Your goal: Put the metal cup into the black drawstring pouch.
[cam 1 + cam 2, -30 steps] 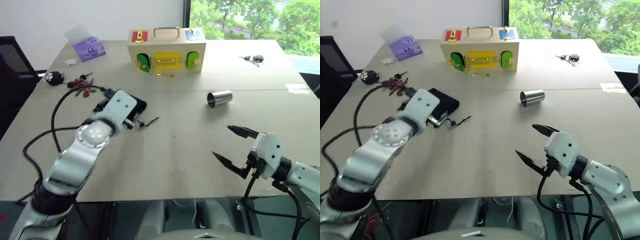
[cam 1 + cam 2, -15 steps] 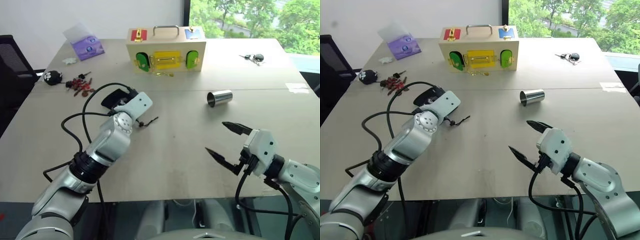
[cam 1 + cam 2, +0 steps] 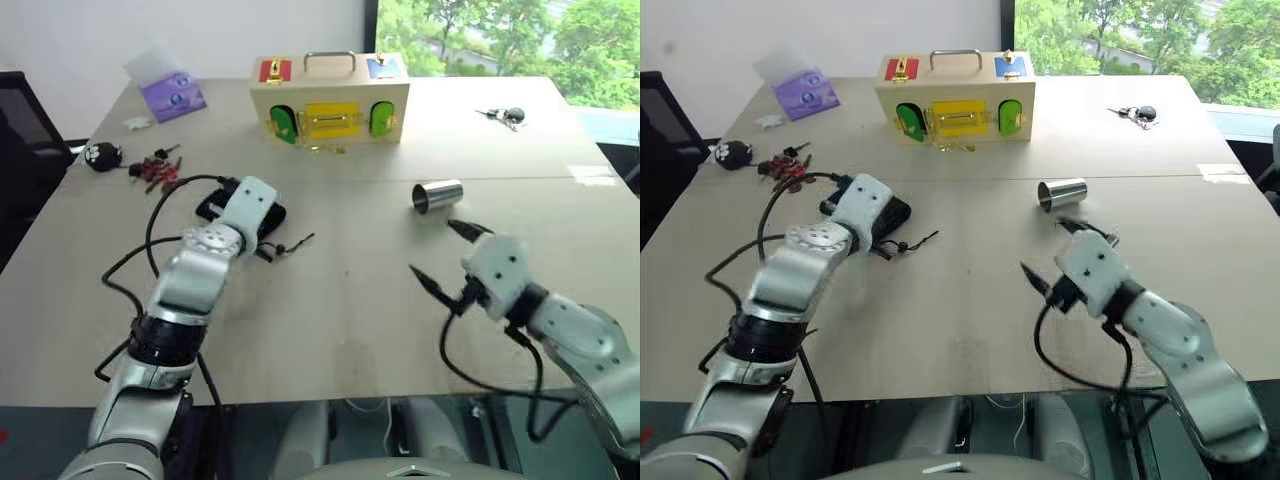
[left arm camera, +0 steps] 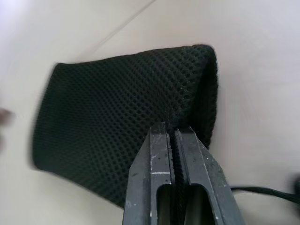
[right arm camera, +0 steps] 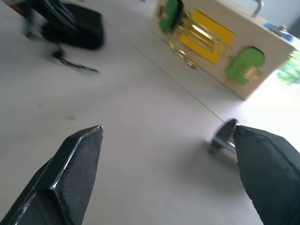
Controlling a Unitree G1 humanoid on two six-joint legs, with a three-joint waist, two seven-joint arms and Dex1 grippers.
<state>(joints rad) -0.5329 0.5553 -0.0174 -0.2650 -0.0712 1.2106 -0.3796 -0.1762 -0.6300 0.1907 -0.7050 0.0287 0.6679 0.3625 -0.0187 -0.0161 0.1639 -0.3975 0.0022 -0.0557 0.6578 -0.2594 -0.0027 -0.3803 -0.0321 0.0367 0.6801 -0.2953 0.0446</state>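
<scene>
The left gripper (image 4: 174, 136) pinches the pouch (image 4: 126, 122) at its rim on the table (image 3: 340, 330); lifting that edge gently should hold the mouth open. The right gripper (image 3: 440, 255), jaws wide, nears the cup (image 3: 438, 195) lying on its side and should straddle it squarely. A second ago the left jaws were open and the right hung farther back

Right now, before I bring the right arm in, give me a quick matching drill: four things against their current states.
Things:
1. cup
2. pouch
3. left gripper
4. right gripper

States:
A. open, nothing held
B. lying on its side on the table
C. shut on black mesh
D. pinched at its edge

Pairs: 1-B, 2-D, 3-C, 4-A
</scene>
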